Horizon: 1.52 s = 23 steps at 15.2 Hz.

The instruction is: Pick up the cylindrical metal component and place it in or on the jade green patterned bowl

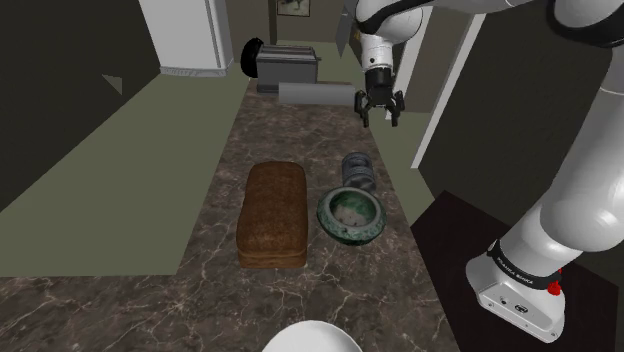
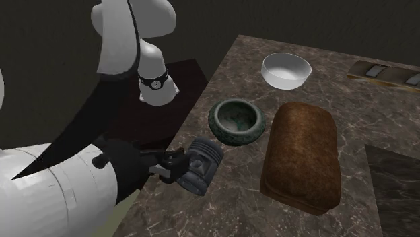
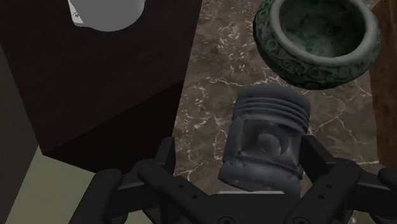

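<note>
Pincer (image 1: 380,118) hangs with its fingers spread wide, gripping nothing. The grey ribbed metal cylinder (image 3: 267,145) lies on its side below, between the fingers, untouched. The green patterned bowl (image 3: 318,41) sits just beyond it.

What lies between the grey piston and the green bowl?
Nothing: in the wrist view only a narrow strip of bare countertop separates piston and bowl.

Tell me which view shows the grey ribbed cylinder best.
The wrist view: the cylinder looks large, ribs and side hole clear, near the green bowl. The shoulder view shows it small beyond the bowl; in the second exterior view the gripper overlaps one end.
</note>
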Motion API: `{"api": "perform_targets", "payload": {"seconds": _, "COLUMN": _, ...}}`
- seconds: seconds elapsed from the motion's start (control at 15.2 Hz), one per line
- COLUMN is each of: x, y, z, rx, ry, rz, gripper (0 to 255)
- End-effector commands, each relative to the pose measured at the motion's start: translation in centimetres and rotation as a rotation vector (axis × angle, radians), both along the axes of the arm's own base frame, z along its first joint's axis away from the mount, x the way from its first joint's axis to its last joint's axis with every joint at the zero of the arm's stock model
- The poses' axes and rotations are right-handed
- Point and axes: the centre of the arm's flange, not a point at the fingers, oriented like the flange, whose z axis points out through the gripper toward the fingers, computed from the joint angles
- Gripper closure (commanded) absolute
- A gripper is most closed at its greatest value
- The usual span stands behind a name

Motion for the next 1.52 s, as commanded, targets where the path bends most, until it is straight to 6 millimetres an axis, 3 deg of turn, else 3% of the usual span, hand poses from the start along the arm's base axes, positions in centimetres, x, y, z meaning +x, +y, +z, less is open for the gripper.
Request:
{"api": "perform_targets", "payload": {"seconds": 0.0, "x": 1.3, "y": -1.2, "z": -3.8, "rx": 0.025, "ry": 0.082, "rz": -0.062, "gripper": 0}}
{"api": "perform_targets", "payload": {"seconds": 0.26, "x": 2.9, "y": -3.2, "z": -10.8, "rx": 0.073, "ry": 0.240, "rz": -0.182, "gripper": 0}}
{"api": "perform_targets", "payload": {"seconds": 0.53, "x": 3.1, "y": -4.7, "z": -17.3, "rx": 0.116, "ry": 0.382, "rz": -0.290, "gripper": 0}}
{"api": "perform_targets", "payload": {"seconds": 1.06, "x": 0.6, "y": -2.2, "z": -19.1, "rx": 0.116, "ry": 0.382, "rz": -0.290, "gripper": 0}}
{"api": "perform_targets", "payload": {"seconds": 1.45, "x": 0.6, "y": -2.2, "z": -19.1, "rx": 0.116, "ry": 0.382, "rz": -0.290, "gripper": 0}}
